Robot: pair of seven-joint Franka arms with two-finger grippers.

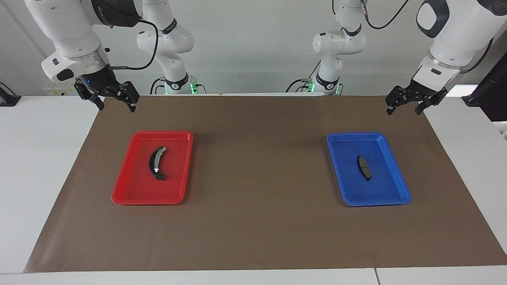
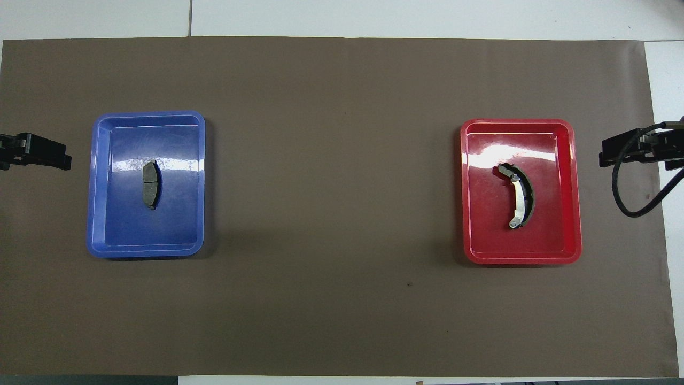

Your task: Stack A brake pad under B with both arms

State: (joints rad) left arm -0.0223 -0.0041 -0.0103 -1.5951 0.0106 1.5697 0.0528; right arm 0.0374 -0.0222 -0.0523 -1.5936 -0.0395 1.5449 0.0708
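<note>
The table (image 1: 47, 166) is white and carries a wide brown mat (image 1: 257, 221), matte and paper-like, which takes up nearly all of the working surface and serves here as the landmark. Each arm hangs near the middle of a short edge of the mat: the right gripper (image 1: 115, 106) above the edge at the right arm's end, the left gripper (image 1: 405, 109) above the edge at the left arm's end. Both sets of jaws stand open and hold nothing, and both are well apart from the trays, so the arms look to be waiting at their start poses. On the mat, toward the right arm's end, lies a red tray (image 1: 122, 190), and toward the left arm's end a blue tray (image 1: 396, 190); both are shallow, glossy plastic rectangles with rounded rims, set well apart from each other, probably so that each arm has its own piece within reach. B (image 1: 157, 163) lies in the red tray near its middle, a long black crescent with a bright metal strip along its curve. The A brake pad (image 1: 365, 168) lies flat in the blue tray near its middle, short, dull dark grey and nearly straight. Neither piece has been touched, so the stacking has not begun; as I judge it, the pad must be set down first so that B can go on top.
</note>
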